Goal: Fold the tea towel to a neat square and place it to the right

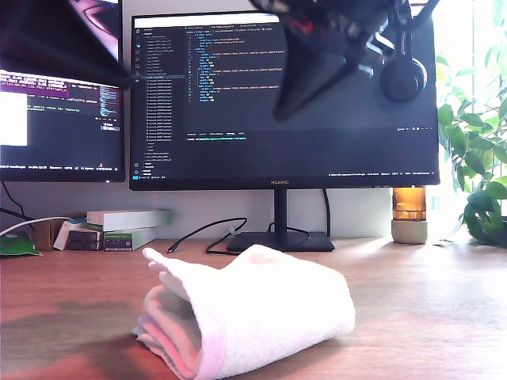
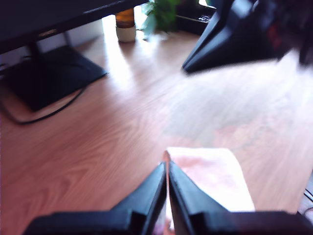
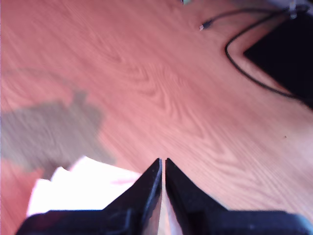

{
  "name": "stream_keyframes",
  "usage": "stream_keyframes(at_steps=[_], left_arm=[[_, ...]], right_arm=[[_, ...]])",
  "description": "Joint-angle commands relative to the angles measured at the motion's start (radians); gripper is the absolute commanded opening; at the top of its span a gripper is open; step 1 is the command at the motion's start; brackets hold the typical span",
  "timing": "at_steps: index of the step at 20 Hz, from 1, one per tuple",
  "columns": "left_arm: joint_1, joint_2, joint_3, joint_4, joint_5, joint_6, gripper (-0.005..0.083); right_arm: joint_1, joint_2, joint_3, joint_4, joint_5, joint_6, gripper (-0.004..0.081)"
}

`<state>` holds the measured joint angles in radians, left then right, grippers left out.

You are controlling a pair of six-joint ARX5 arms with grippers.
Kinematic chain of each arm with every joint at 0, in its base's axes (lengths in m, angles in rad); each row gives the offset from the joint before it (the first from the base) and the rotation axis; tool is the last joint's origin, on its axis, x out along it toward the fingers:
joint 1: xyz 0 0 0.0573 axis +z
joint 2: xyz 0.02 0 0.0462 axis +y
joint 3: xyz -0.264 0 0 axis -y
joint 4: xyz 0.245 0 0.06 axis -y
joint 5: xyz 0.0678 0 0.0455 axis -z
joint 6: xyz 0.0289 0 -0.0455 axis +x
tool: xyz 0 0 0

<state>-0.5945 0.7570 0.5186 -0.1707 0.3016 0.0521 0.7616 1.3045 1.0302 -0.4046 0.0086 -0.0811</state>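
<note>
The tea towel (image 1: 253, 313) lay folded on the wooden desk (image 1: 428, 317) before the monitor base (image 1: 281, 240); my first gripper (image 2: 167, 169) and my second gripper (image 3: 163, 164) hung above it. Both had their jaws pressed nearly together, empty.

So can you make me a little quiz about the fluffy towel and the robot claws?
1. True or false: the tea towel lies folded on the wooden desk.
2. What stands behind the towel in the exterior view? A) the monitor's base B) a red bucket C) a toy car
3. Fill in: my first gripper and my second gripper both have their jaws ____.

Key: 1 true; 2 A; 3 shut.
</note>
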Motion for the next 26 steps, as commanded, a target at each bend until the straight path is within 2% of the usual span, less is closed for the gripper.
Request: stream_keyframes(at_steps=[1, 4, 7, 10, 14, 17, 20, 26], left_arm=[[0.002, -0.051, -0.042, 0.031, -0.017, -0.028, -0.0019], [0.002, -0.126, -0.082, 0.045, -0.024, -0.064, -0.0019], [0.002, -0.186, -0.133, 0.072, -0.053, -0.1, -0.0019], [-0.002, -0.196, -0.136, 0.067, -0.05, -0.113, -0.0019], [-0.002, -0.195, -0.136, 0.068, -0.048, -0.113, -0.0019], [-0.002, -0.195, -0.136, 0.068, -0.048, -0.116, -0.0019], [-0.002, -0.195, -0.136, 0.068, -0.048, -0.117, -0.0019], [-0.002, -0.195, -0.136, 0.068, -0.048, -0.124, -0.0019]], right_arm=[[0.017, -0.044, -0.042, 0.036, 0.011, 0.031, -0.0013], [0.04, -0.098, -0.146, 0.107, 0.052, 0.09, -0.0013], [0.094, -0.156, -0.285, 0.254, 0.064, 0.137, -0.0013], [0.136, -0.148, -0.346, 0.295, 0.061, 0.206, -0.0013], [0.135, -0.053, -0.346, 0.338, 0.047, 0.301, -0.0013], [0.126, 0.036, -0.334, 0.356, -0.028, 0.303, -0.0013], [0.114, 0.119, -0.293, 0.355, -0.063, 0.303, -0.0013], [0.043, 0.261, -0.183, 0.252, -0.172, 0.302, -0.0013]])
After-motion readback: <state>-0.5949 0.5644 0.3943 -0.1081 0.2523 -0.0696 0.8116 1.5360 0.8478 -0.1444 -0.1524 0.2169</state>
